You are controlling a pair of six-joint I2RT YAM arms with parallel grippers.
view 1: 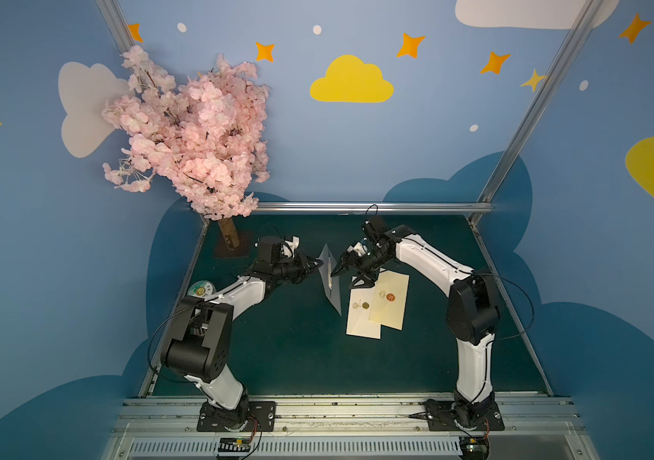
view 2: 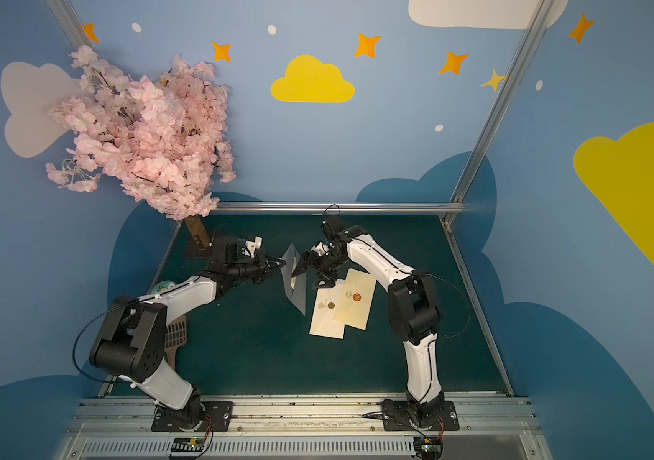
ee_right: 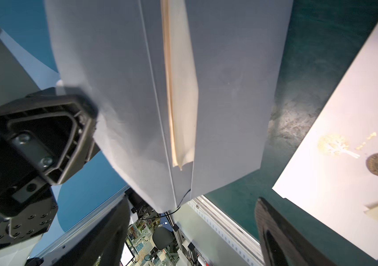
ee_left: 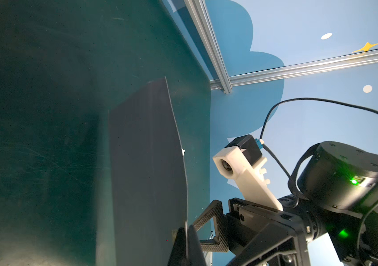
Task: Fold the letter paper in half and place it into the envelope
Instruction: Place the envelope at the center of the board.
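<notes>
A grey envelope (view 1: 330, 286) (view 2: 296, 292) hangs on edge above the green table, with my left gripper (view 1: 319, 263) (view 2: 283, 263) shut on its rim. In the left wrist view the envelope's dark back (ee_left: 146, 161) rises from the pinched jaws of the left gripper (ee_left: 187, 232). In the right wrist view the folded cream letter paper (ee_right: 181, 92) sits in the envelope's (ee_right: 114, 92) open mouth. My right gripper (view 1: 351, 276) (view 2: 311, 278) (ee_right: 191, 205) stands open close beside the envelope. Nothing lies between its fingers.
Two cream envelopes with wax seals (view 1: 389, 298) (view 1: 363, 318) overlap on the table under the right gripper. A pink blossom tree (view 1: 198, 131) stands at the back left. A round green item (view 1: 202, 288) and a brown scoop (view 2: 176, 338) lie by the left arm. Metal rails (view 1: 373, 207) edge the table.
</notes>
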